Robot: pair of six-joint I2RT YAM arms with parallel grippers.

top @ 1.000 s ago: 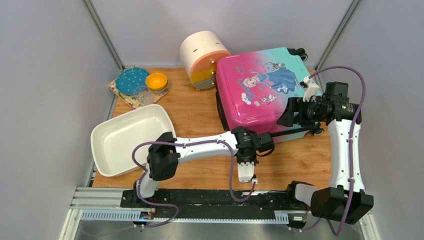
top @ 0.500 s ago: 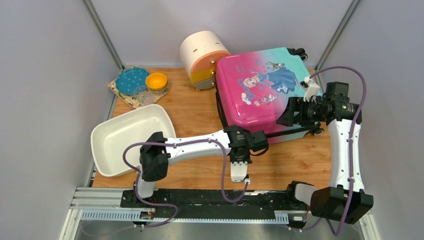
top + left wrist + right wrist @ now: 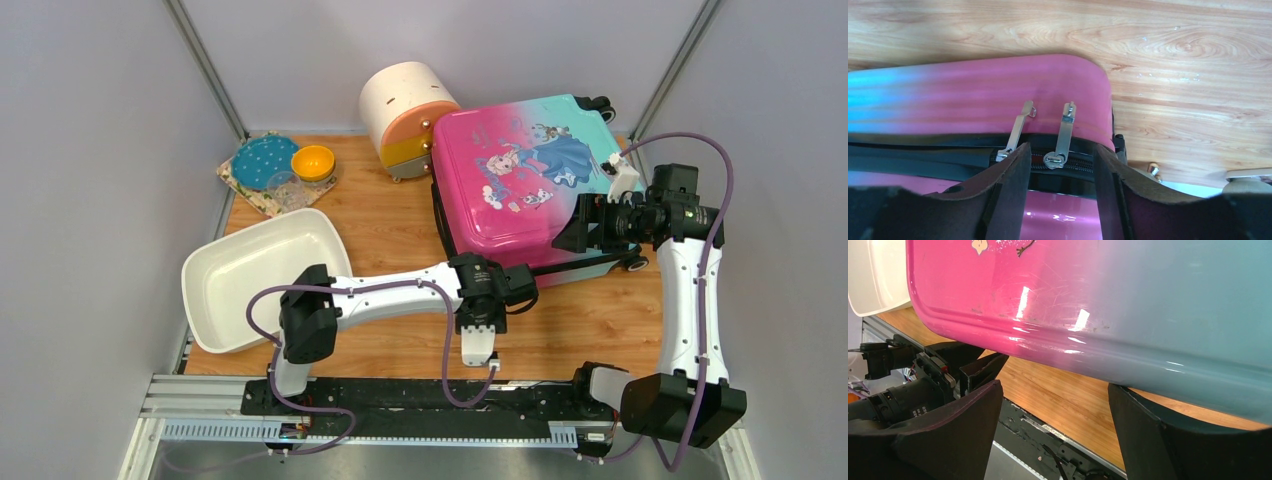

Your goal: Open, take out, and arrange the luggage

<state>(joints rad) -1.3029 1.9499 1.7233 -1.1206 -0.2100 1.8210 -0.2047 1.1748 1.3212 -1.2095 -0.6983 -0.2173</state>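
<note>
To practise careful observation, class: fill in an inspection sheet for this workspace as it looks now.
Surface: wooden table, no spills seen.
Job's things: luggage lies flat, printed lid facing up; two zipper pulls side by side near a corner.
Clutter: cream cabinet, white basin, patterned mat with small dishes.
Claws: left claw open around one of them; right claw open at the luggage's edge.
Cables: purple cables loop along both arms, unsnagged.
Surroundings: grey walls, nothing else seen.

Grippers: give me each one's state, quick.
Left gripper: open, straddling a zipper pull, holding nothing.
Right gripper: open, holding nothing, by the luggage.
</note>
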